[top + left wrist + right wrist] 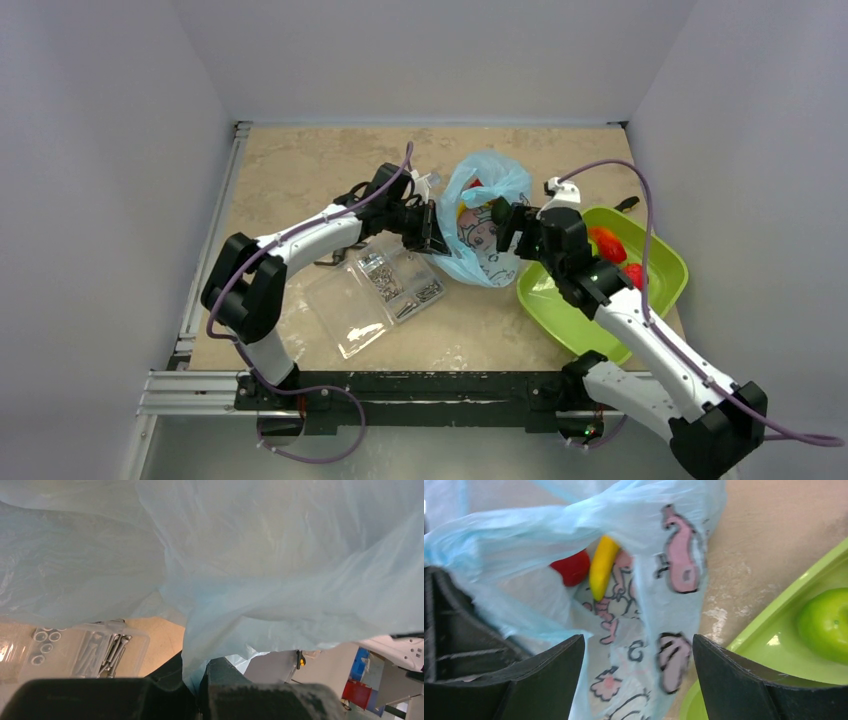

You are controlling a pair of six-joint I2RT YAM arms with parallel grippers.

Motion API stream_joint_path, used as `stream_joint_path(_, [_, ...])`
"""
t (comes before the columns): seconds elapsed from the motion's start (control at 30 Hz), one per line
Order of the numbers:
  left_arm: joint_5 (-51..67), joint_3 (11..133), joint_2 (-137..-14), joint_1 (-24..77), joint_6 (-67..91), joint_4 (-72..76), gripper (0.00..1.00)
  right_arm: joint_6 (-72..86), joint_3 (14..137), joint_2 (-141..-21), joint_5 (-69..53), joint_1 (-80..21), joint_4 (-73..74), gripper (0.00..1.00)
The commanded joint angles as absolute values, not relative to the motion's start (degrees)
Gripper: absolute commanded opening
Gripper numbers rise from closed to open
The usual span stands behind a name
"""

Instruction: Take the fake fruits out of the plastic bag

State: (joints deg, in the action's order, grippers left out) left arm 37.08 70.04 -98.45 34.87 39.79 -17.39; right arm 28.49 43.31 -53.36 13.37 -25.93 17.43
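From above, the plastic bag (487,215) lies mid-table between the arms, just beside the green tray (570,310), where two red fruits (607,244) lie. The left gripper (428,228) is at the bag's left edge, the right gripper (512,225) at its right.

In the left wrist view, pale blue film fills the frame. A fold runs down between the closed fingers, so that gripper pinches the bag.

In the right wrist view the jaws stand wide apart and empty. A banana (601,565) and a red fruit (571,567) show inside the opening. The right gripper should enter through that gap, clear of the film, and take the banana across its narrow body. The bag looks thin, crinkly and translucent, with pink and dark cartoon figures.
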Motion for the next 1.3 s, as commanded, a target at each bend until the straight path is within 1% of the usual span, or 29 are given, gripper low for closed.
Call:
stream_joint_path(0.0, [37.75,71.54,-98.44,34.56,39.12,-16.18,0.0,27.56,48.91,-51.53,24.35,-34.9,20.02,0.79])
stream_joint_path(0.1, [37.79,71.54,-98.59,34.57,39.11,-16.17,0.0,27.69,50.34,-54.84,28.15,-41.46,19.89,0.78])
stream_joint_path(0.17, [37.87,71.46,-98.71,34.59,39.27,-16.17,0.0,28.06,49.73,-57.99,30.04,-44.16,18.13,0.76])
stream_joint_path(0.2, [37.79,71.39,-98.65,34.59,39.29,-16.17,0.0,28.78,49.29,-60.14,30.47,-44.7,17.34,0.73])
stream_joint_path(0.3, [37.35,71.15,-98.55,34.76,39.29,-16.17,0.0,31.49,47.92,-64.41,31.83,-44.77,13.56,0.63])
stream_joint_path(0.33, [37.14,71.11,-98.53,34.8,39.22,-16.24,0.0,31.94,47.63,-65.82,32.05,-44.82,11.6,0.58])
stream_joint_path(0.4, [36.69,71.17,-98.53,34.94,39.28,-16.56,0.0,33.77,47.89,-68.87,33.94,-44.62,9.38,0.44])
stream_joint_path(0.43, [36.56,71.19,-98.59,35.05,39.29,-16.65,0.0,34.43,48.27,-70.54,35.48,-44.51,8.69,0.39])
stream_joint_path(0.5, [36.41,71.19,-98.57,35.14,39.44,-16.79,0.0,34.24,49.67,-74.48,36.99,-44.25,7.3,0.36])
stream_joint_path(0.57, [36.07,71.19,-98.38,35.24,39.74,-16.95,0.0,36.37,52.47,-79.28,38.98,-43.18,8.81,0.35])
stream_joint_path(0.67, [35.28,71.12,-98.15,35.48,40.25,-17.71,0.0,39.28,56.82,-86.63,38.1,-39.83,9.88,0.36])
stream_joint_path(0.83, [33.65,71.19,-98.04,35.94,40.25,-18.84,0.0,40.84,61.16,-94.72,39.47,-36.25,8.26,0.37])
stream_joint_path(1.07, [33.34,71.28,-98.43,36.28,40.15,-19.06,0.0,42.75,66.24,-102.15,41.54,-34.2,7.71,0.4])
stream_joint_path(1.27, [31.59,70.58,-98.62,36.86,40.0,-19.34,0.0,42.13,68.63,-105.2,42.45,-31.63,6.58,0.44])
